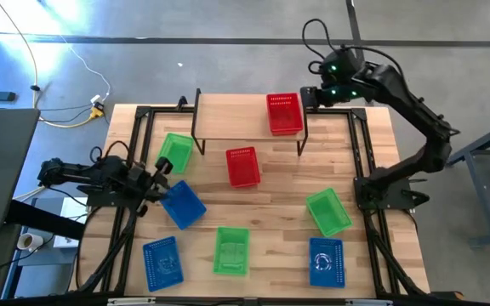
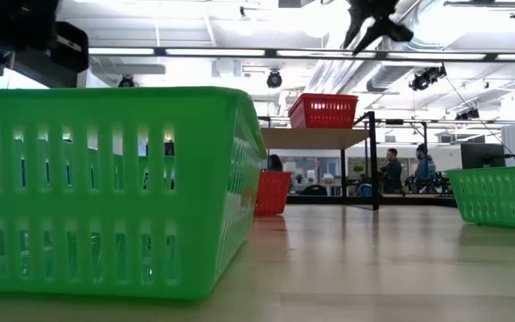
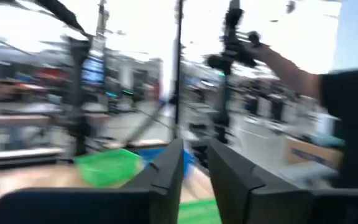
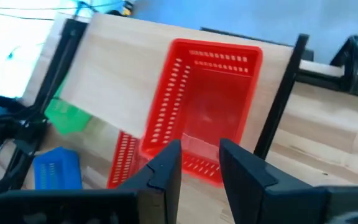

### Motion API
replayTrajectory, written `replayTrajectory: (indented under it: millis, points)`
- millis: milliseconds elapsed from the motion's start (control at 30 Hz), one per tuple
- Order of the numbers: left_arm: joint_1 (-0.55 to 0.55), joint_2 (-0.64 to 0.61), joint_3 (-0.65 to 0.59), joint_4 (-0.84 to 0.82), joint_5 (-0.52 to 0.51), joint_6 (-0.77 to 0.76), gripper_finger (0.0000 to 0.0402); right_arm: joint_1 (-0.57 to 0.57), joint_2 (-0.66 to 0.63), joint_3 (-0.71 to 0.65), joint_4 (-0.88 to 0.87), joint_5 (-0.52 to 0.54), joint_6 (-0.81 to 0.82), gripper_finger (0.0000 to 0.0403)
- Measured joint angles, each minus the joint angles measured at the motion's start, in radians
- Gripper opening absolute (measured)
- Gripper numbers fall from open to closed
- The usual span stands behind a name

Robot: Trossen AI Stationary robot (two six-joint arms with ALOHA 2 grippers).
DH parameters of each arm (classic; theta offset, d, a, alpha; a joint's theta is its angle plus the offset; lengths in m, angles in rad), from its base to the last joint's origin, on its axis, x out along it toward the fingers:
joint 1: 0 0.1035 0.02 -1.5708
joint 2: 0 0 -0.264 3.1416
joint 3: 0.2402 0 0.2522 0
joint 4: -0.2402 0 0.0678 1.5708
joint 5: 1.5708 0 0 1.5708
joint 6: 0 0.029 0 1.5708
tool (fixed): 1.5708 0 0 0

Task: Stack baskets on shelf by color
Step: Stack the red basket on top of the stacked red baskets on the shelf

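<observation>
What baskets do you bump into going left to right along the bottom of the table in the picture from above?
Blue basket → green basket → blue basket.

No readable text anywhere — no labels, brands, numbers or signs can be made out on the baskets, the shelf, the arms or the table, and the room behind shows only blurred screens and lights — nothing legible there either.
</observation>
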Motion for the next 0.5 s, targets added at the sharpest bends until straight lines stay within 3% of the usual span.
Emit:
replayTrajectory:
  millis: [133, 267, 500]
  points:
    - [0.001, 0.000, 0.000, 0.028, -0.174, -0.014, 0.0104, 0.057, -0.044, 0.000, 0.002, 0.056, -0.008, 0.0096]
    - [0.001, 0.010, 0.004, 0.046, -0.343, -0.020, 0.0108, 0.103, -0.070, 0.000, 0.016, 0.072, -0.042, 0.0096]
    - [0.001, 0.131, 0.134, -0.034, -0.533, -0.034, 0.0107, 0.168, -0.074, 0.000, 0.069, 0.073, -0.109, 0.0096]
